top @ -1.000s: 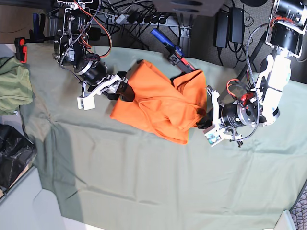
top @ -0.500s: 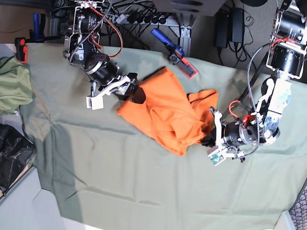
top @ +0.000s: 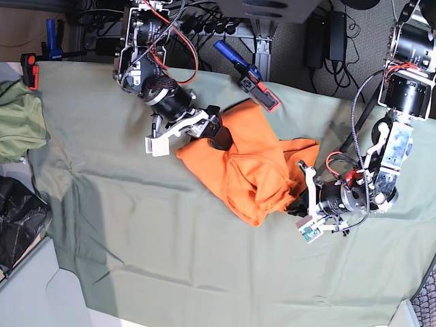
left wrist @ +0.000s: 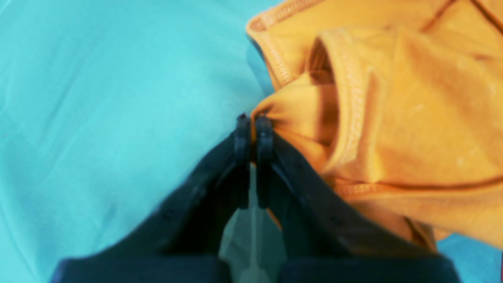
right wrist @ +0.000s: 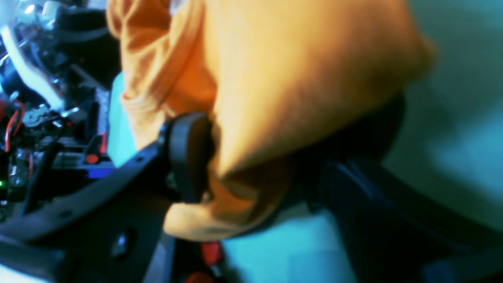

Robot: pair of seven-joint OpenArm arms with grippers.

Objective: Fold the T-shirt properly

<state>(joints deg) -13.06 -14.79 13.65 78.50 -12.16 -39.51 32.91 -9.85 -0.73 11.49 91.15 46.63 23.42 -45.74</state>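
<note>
Jaws of the left gripper [left wrist: 253,131] are pressed together on a thin pinch of orange fabric, a bunched tip near a stitched hem, with the rest of the T-shirt [left wrist: 393,118] spreading away to the right and upper right of the left wrist frame. On the other arm, the right gripper [right wrist: 251,153] stands spread wide, a thick bundle of the garment filling the gap between one dark pad at centre left and the other, mostly hidden under cloth at right; the cloth lies loosely between and over the open jaws, not gripped.

In the base view the T-shirt [top: 253,167] lies crumpled at centre, its long axis running diagonally from upper left to lower right across the sage-green cloth [top: 170,259]. The right gripper [top: 216,135] is open at the upper-left end, the left gripper [top: 298,204] holds the lower-right end, so the shirt hangs slack and doubled between them. Judging by that, the coming move turns on drawing the two ends apart along this diagonal to flatten the garment; neither arm is nearer, each is at one end. An olive-green garment [top: 19,122] sits well apart at the left edge.
</note>
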